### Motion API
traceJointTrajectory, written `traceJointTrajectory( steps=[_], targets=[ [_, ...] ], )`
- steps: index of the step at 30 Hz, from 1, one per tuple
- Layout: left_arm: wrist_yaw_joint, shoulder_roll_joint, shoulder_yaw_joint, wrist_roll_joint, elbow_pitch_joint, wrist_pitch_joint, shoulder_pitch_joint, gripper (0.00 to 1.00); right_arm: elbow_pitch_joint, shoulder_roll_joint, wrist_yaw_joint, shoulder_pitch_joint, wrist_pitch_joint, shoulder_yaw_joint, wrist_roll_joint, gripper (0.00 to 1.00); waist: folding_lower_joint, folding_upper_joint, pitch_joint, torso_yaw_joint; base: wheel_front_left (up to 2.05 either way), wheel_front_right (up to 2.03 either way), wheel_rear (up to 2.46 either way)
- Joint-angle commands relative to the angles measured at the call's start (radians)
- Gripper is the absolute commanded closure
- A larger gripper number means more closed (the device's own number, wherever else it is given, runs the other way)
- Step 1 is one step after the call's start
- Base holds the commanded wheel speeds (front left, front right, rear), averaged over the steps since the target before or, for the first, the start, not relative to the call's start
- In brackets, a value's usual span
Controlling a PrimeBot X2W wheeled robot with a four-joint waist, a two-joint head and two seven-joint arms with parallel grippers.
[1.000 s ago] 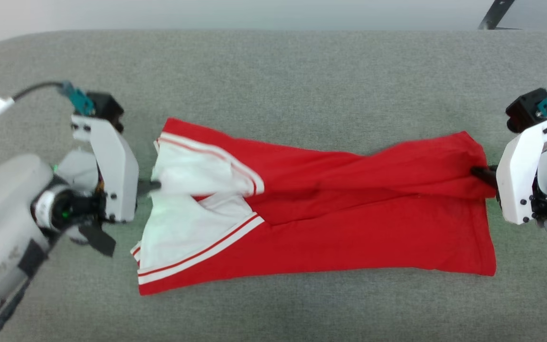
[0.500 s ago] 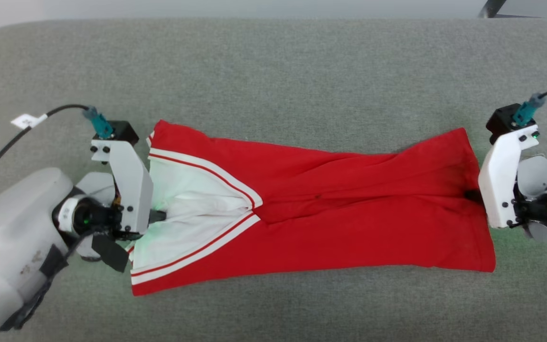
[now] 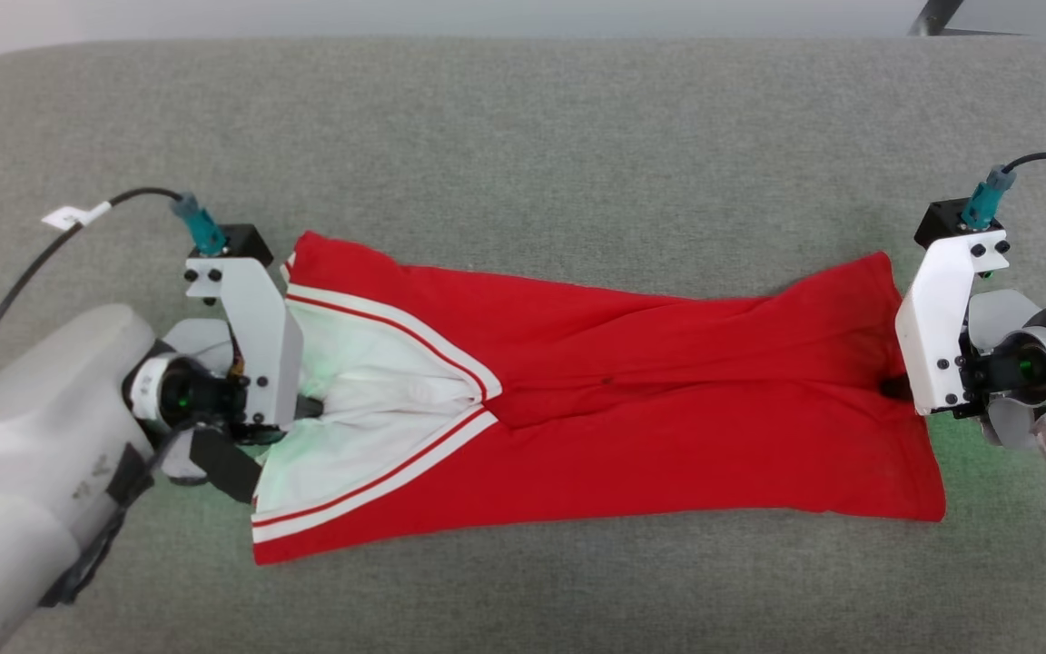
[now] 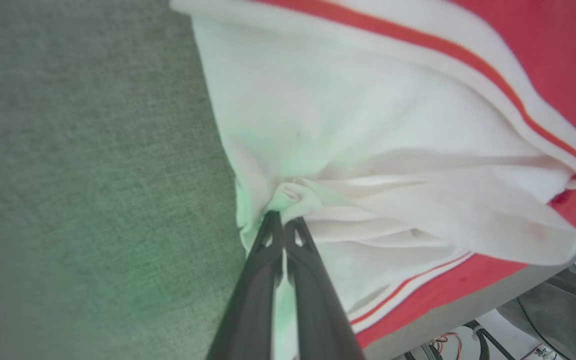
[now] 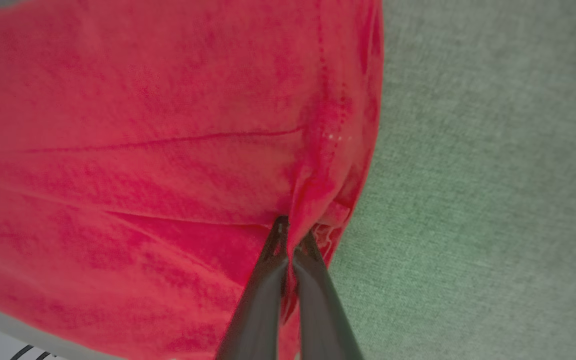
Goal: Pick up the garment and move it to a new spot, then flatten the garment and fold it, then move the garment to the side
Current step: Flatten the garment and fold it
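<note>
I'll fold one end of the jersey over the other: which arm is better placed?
Probably right: the right end effector is shut on the jersey at its red hem, mid-edge, while the left end effector pinches bunched white sleeve fabric that might drag unevenly.

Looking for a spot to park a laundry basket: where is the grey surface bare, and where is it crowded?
Widest bare patch: the grey surface beyond the garment, up to its far rim. A narrower strip runs along the garment's near edge. Crowded: both ends, where the left gripper pinches the white sleeve and the right gripper pinches the red hem.
</note>
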Motion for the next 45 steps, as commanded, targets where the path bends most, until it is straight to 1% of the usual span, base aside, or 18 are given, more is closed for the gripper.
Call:
traceJointTrajectory(
  steps=[1,2,3,7,11,13,16,20,21,22,23,28,33,37,39,42,43,45],
  targets=[
    [0.006,-0.023,-0.013,0.008,0.017,-0.015,0.019,0.62,0.049,0.032,-0.001,0.073,0.029,0.013,-0.016,1.00,0.0000,0.0000,-0.002,0.006,0.00,0.00,0.00],
    [0.011,-0.026,-0.009,0.008,0.025,-0.023,0.018,0.50,0.055,0.040,-0.001,0.074,0.030,0.003,-0.027,1.00,0.0000,0.0000,-0.002,0.009,0.00,0.00,0.00],
    [0.013,-0.030,-0.007,0.007,0.032,-0.028,0.018,0.00,0.060,0.045,-0.001,0.076,0.027,-0.006,-0.038,1.00,0.0000,0.0000,-0.004,0.013,0.00,0.00,0.00],
    [0.008,-0.032,-0.004,0.022,0.054,-0.049,0.011,0.00,0.088,0.058,-0.001,0.100,0.017,-0.042,-0.073,1.00,0.0000,0.0000,-0.023,0.030,0.00,0.00,0.00],
    [0.002,-0.020,-0.007,0.041,0.036,-0.021,-0.018,0.00,0.117,0.052,-0.001,0.136,0.019,-0.069,-0.107,1.00,0.0000,0.0000,-0.062,0.057,0.00,0.00,0.00],
    [0.008,-0.013,-0.006,0.050,0.019,-0.005,-0.040,0.00,0.131,0.052,-0.001,0.155,0.018,-0.082,-0.112,1.00,0.0000,0.0000,-0.088,0.071,0.00,0.00,0.00],
    [0.030,0.016,-0.007,0.063,-0.011,0.003,-0.052,0.00,0.144,0.061,-0.001,0.180,0.014,-0.099,-0.129,1.00,0.0000,0.0000,-0.131,0.086,0.00,0.00,0.00],
    [0.046,0.053,0.010,0.075,-0.077,-0.051,-0.038,0.00,0.140,0.077,-0.001,0.214,-0.002,-0.112,-0.136,1.00,0.0000,0.0000,-0.185,0.099,0.00,0.00,0.00],
    [0.047,0.064,0.017,0.077,-0.098,-0.077,-0.026,0.00,0.133,0.081,-0.001,0.222,-0.016,-0.118,-0.133,0.82,0.0000,0.0000,-0.199,0.101,0.00,0.00,0.00],
    [0.039,0.076,0.021,0.087,-0.119,-0.110,-0.015,0.00,0.123,0.082,-0.001,0.228,-0.032,-0.116,-0.141,0.30,0.0000,0.0000,-0.211,0.102,0.00,0.00,0.00],
    [0.041,0.093,0.031,0.089,-0.137,-0.148,-0.003,0.00,0.116,0.081,-0.001,0.235,-0.045,-0.113,-0.148,0.00,0.0000,0.0000,-0.223,0.103,0.00,0.00,0.00],
    [0.056,0.153,0.051,0.138,-0.228,-0.361,0.099,0.00,0.072,0.059,-0.002,0.284,-0.106,-0.122,-0.153,0.00,0.0000,0.0000,-0.283,0.103,0.00,0.00,0.00],
    [0.095,0.197,0.092,0.171,-0.299,-0.622,0.227,0.00,-0.027,0.028,-0.002,0.337,-0.199,-0.155,-0.148,0.00,0.0000,0.0000,-0.328,0.102,0.00,0.00,0.00],
    [0.113,0.193,0.128,0.175,-0.348,-0.832,0.339,0.00,-0.123,-0.002,-0.002,0.411,-0.272,-0.180,-0.165,0.00,0.0000,0.0000,-0.351,0.104,0.00,0.00,0.00],
    [0.136,0.185,0.154,0.163,-0.356,-0.929,0.390,0.00,-0.174,-0.013,-0.002,0.453,-0.318,-0.200,-0.166,0.00,0.0000,0.0000,-0.361,0.108,0.00,0.00,0.00],
    [0.147,0.170,0.171,0.195,-0.368,-1.000,0.451,0.00,-0.246,-0.020,-0.001,0.513,-0.381,-0.228,-0.182,0.00,0.0000,0.0000,-0.372,0.110,0.00,0.00,0.00],
    [0.154,0.163,0.186,0.197,-0.368,-1.011,0.468,0.00,-0.264,-0.024,-0.002,0.533,-0.403,-0.242,-0.186,0.00,0.0000,0.0000,-0.376,0.112,0.00,0.00,0.00],
    [0.151,0.144,0.209,0.229,-0.375,-1.021,0.503,0.00,-0.325,-0.026,-0.001,0.571,-0.454,-0.240,-0.199,0.00,0.0000,0.0000,-0.384,0.116,0.00,0.00,0.00]
  ],
)
